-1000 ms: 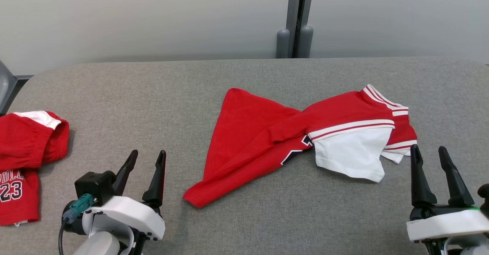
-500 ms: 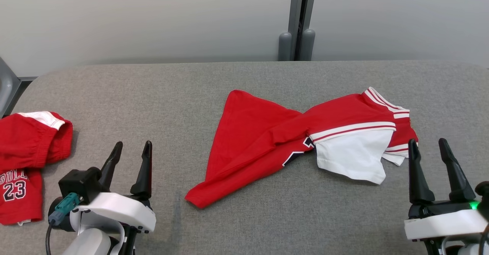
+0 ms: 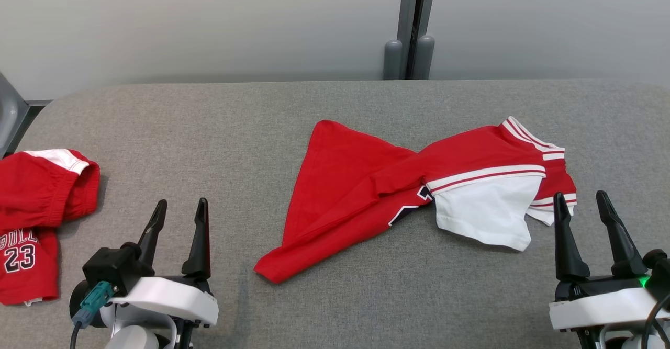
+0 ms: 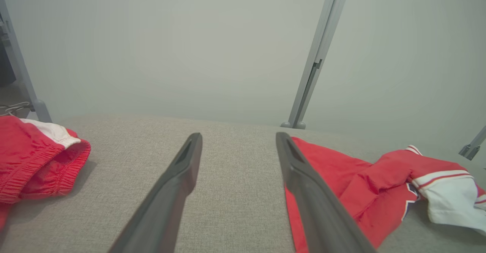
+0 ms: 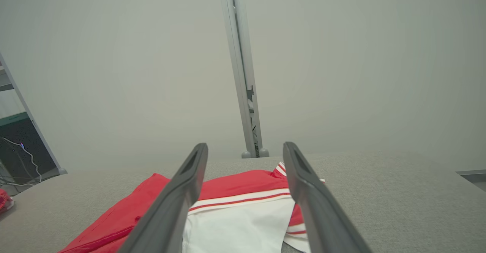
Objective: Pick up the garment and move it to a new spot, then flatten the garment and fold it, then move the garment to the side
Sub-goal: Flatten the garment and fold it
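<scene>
Head view: the red-and-white garment (image 3: 366,192) lies crumpled and twisted on the grey table (image 3: 209,129), a bit right of the table's middle. Its red part points to the table's centre and its white panel w/ stripes to the table's right side. The L gripper (image 3: 180,202) stands over the table's near-left part, fingers apart w/ a moderate gap and nothing between them, well apart from the garment. The R gripper (image 3: 578,194) is over the table's near-right part, fingers also spread and empty. One tip looks just beside the striped hem, but is well above it, not touching. A second red garment (image 3: 31,202) w/ no. 23 lies at the table's left edge. A grey post (image 3: 413,24) rises behind the table's far edge.
</scene>
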